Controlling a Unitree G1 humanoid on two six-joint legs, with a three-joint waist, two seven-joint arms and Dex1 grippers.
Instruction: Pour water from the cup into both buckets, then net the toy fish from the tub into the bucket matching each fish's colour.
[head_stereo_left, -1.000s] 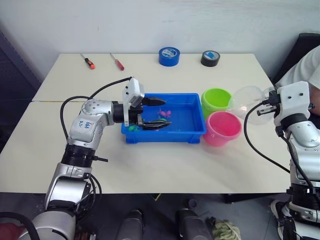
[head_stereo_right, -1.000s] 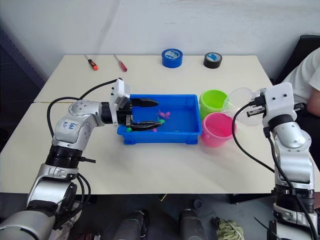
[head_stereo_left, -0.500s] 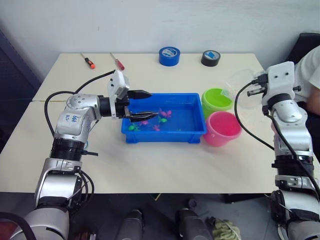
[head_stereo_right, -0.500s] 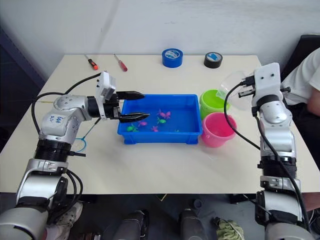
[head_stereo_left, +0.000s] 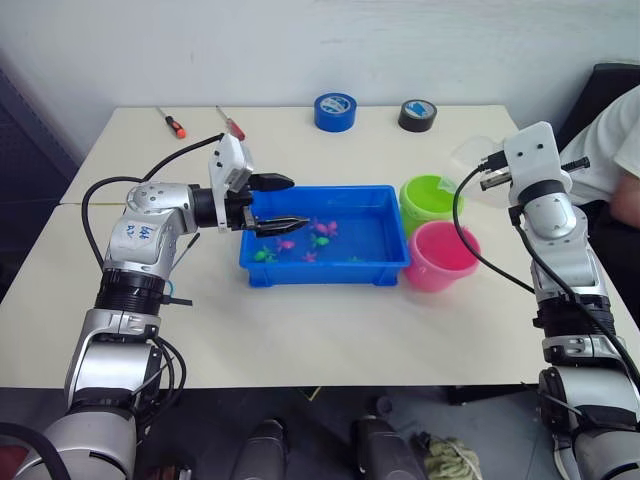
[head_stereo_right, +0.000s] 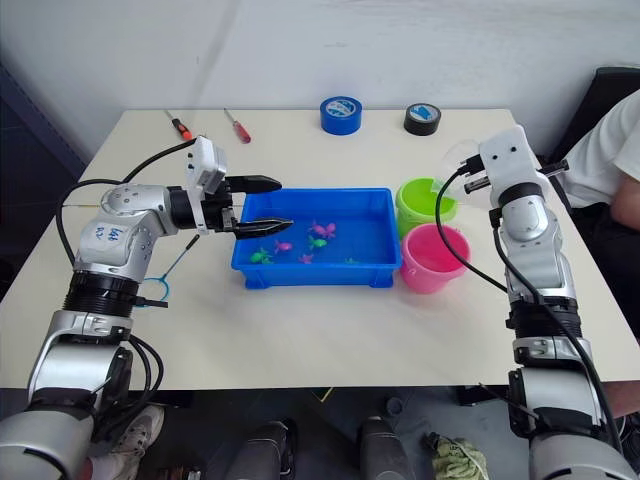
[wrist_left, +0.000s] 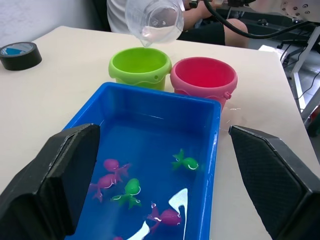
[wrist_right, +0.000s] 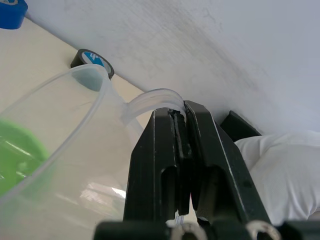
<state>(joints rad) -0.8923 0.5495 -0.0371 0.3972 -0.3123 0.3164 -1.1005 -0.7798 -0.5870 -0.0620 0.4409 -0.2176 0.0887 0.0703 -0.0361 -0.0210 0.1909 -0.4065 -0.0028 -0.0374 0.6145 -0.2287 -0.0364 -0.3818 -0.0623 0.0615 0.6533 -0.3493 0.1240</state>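
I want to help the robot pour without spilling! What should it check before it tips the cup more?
1. Right tool clamped on the cup handle: ok.
2. Cup spout over the green bucket: ok.
3. Water left in the cup: ok.
4. Pink bucket upright beside the green one: ok.
5. Left tool, open, away from both buckets: ok.
6. Water level in the buckets: cannot tell.
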